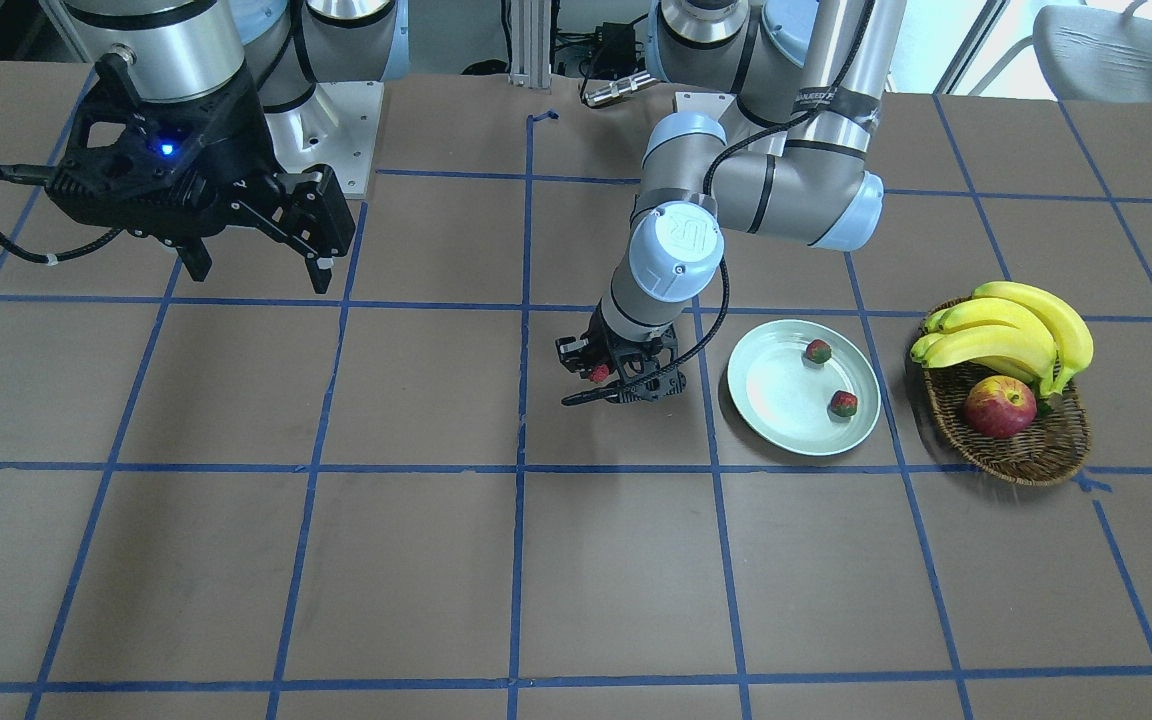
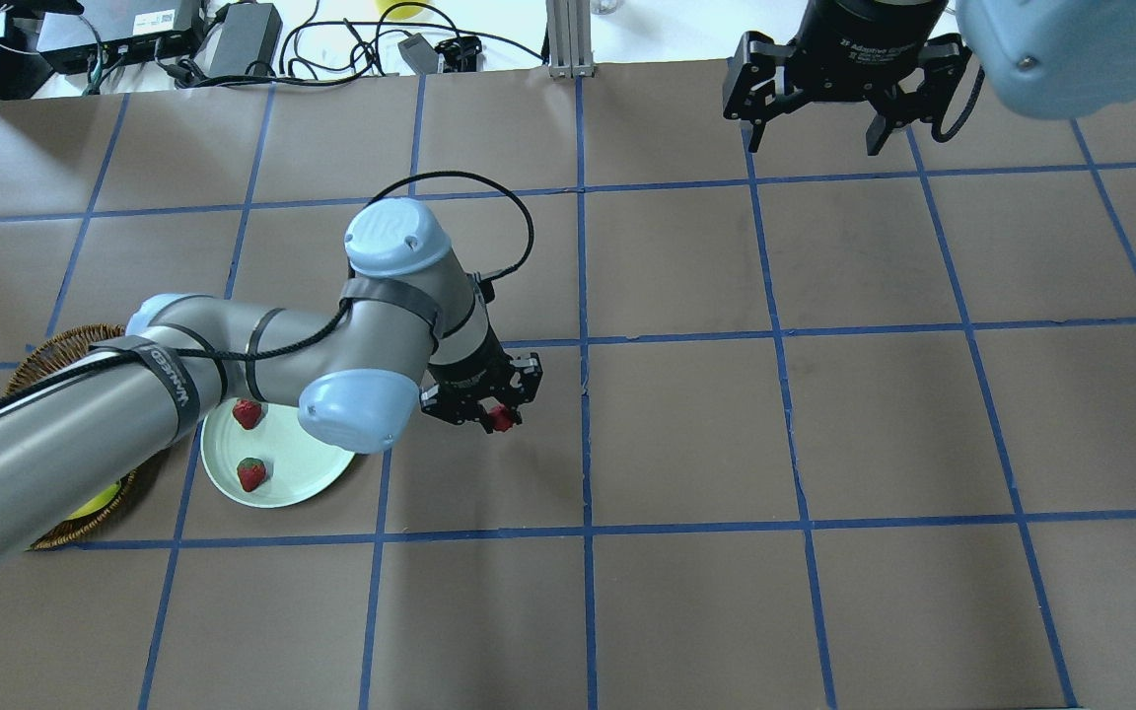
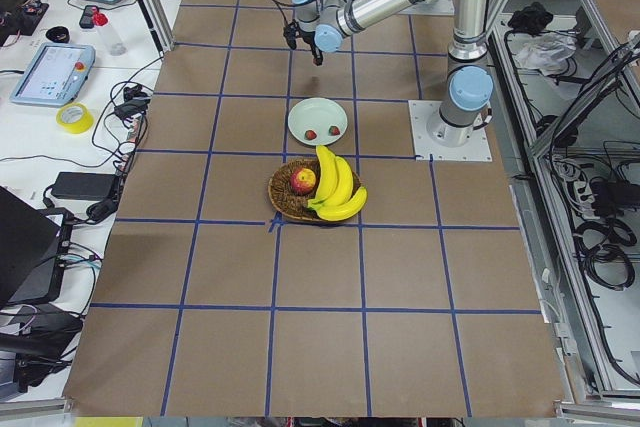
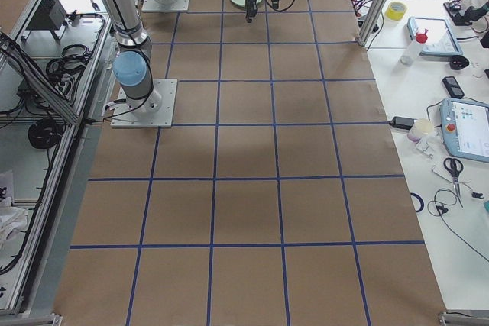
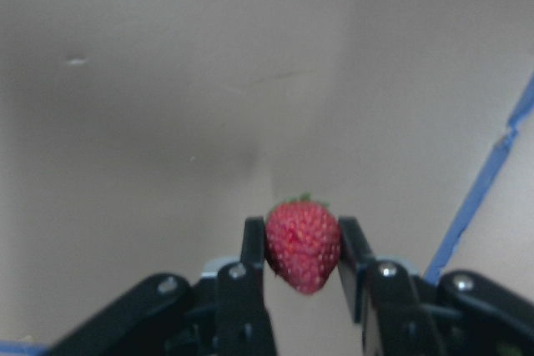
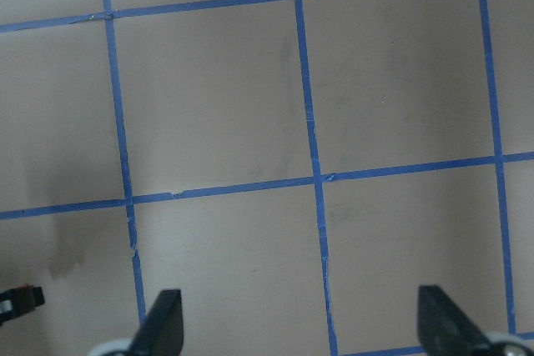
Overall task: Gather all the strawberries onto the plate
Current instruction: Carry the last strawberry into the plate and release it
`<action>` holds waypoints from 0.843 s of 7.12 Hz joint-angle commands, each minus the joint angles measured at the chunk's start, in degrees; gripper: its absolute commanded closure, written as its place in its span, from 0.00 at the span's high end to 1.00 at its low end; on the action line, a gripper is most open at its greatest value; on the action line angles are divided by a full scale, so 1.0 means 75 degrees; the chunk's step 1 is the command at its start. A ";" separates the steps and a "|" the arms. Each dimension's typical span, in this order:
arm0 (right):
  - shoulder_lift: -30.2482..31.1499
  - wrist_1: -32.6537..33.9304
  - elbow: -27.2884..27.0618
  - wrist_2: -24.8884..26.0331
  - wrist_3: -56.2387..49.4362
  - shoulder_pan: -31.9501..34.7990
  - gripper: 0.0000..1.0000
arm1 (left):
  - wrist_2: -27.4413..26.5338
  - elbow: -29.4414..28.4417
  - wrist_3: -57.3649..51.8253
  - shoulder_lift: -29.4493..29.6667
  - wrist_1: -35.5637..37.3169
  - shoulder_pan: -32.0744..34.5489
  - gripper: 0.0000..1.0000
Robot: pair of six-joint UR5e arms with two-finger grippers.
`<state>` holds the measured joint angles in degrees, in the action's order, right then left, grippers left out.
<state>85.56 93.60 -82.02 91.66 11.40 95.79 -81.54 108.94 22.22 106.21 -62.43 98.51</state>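
My left gripper (image 5: pixel 302 268) is shut on a red strawberry (image 5: pixel 303 242) and holds it above the brown table. It also shows in the overhead view (image 2: pixel 499 418) and the front view (image 1: pixel 597 374), to the side of the plate. The pale mint-green plate (image 2: pixel 307 473) holds two strawberries (image 2: pixel 248 413) (image 2: pixel 251 473); in the front view they lie on the plate (image 1: pixel 776 400) at its far (image 1: pixel 817 351) and right (image 1: pixel 843 403) parts. My right gripper (image 2: pixel 815 138) is open and empty, high over the far side of the table (image 1: pixel 256 265).
A brown wicker basket (image 1: pixel 1026 460) with bananas (image 1: pixel 1011 330) and a red-yellow apple (image 1: pixel 999 407) stands beside the plate. Blue tape lines grid the brown table. The left arm's elbow (image 2: pixel 356 404) overhangs the plate in the overhead view.
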 commanded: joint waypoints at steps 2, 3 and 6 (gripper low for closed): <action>-0.0064 0.0000 -0.0009 -0.0010 0.0026 -0.0033 1.00 | -0.1055 -0.0709 -0.2089 -0.0076 -0.1191 -0.1563 0.00; -0.0099 0.0023 -0.0009 -0.0022 0.0038 -0.0022 1.00 | -0.1058 -0.0570 -0.2467 -0.0041 -0.1262 -0.2079 0.00; -0.0123 0.0058 -0.0033 0.0001 0.0027 -0.0033 1.00 | -0.1105 -0.0124 -0.3537 0.0018 -0.1180 -0.2809 0.00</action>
<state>84.72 93.83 -82.22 91.63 11.69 95.61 -89.55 107.10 -2.28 106.19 -71.35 79.33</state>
